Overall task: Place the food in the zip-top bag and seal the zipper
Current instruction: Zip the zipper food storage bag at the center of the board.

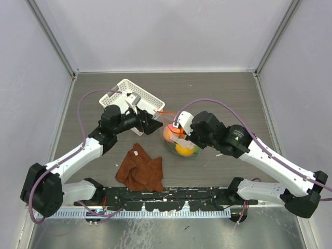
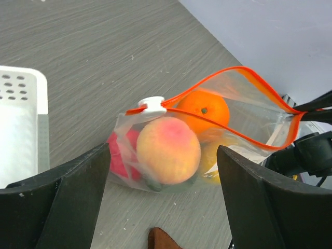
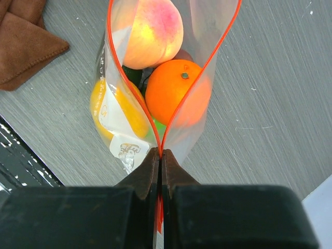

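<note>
The grey desk (image 1: 218, 93) carried a white lattice basket (image 1: 124, 85) at the back left and a crumpled brown cloth (image 1: 140, 168) nearer the arms. Between them, right of both, lay the clear bag (image 1: 180, 141) with the food (image 3: 150, 67) inside.

The left gripper (image 2: 163, 150) was just left of the bag with its jaws wide apart, touching nothing. The right gripper (image 3: 161, 155) was clamped tight on one end of the zipper (image 2: 241, 68).

In the bag, a peach (image 2: 168, 150) sat against an orange (image 2: 203, 110). A red fruit (image 2: 124, 155), a yellow one (image 3: 111, 109) and green ones (image 3: 134, 77) lay beneath.

The zipper gaped along most of the mouth. Its white slider (image 2: 151, 105) sat at the end away from the right gripper. A white label (image 3: 124, 150) on the bag's wall bore print too small to read.
</note>
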Action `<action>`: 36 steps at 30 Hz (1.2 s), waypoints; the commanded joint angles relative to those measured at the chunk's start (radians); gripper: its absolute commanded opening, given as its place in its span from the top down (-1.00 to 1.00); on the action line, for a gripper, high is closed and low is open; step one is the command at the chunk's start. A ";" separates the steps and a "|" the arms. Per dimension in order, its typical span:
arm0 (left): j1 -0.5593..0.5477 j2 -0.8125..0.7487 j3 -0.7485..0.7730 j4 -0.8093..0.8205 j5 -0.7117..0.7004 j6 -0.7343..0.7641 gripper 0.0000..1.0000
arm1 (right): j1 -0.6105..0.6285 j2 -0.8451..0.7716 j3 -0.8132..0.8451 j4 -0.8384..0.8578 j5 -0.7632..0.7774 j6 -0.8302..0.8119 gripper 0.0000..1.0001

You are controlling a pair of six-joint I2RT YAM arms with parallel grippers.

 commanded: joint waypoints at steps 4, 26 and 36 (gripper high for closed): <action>0.007 0.025 -0.020 0.195 0.092 0.175 -0.71 | 0.003 -0.060 0.039 0.011 0.041 -0.070 0.99; 0.006 0.201 -0.055 0.456 0.497 0.380 -0.36 | 0.003 -0.276 -0.147 0.094 0.104 -0.264 0.99; 0.005 0.253 -0.023 0.530 0.523 0.346 -0.31 | 0.003 -0.293 -0.180 0.106 0.089 -0.255 0.99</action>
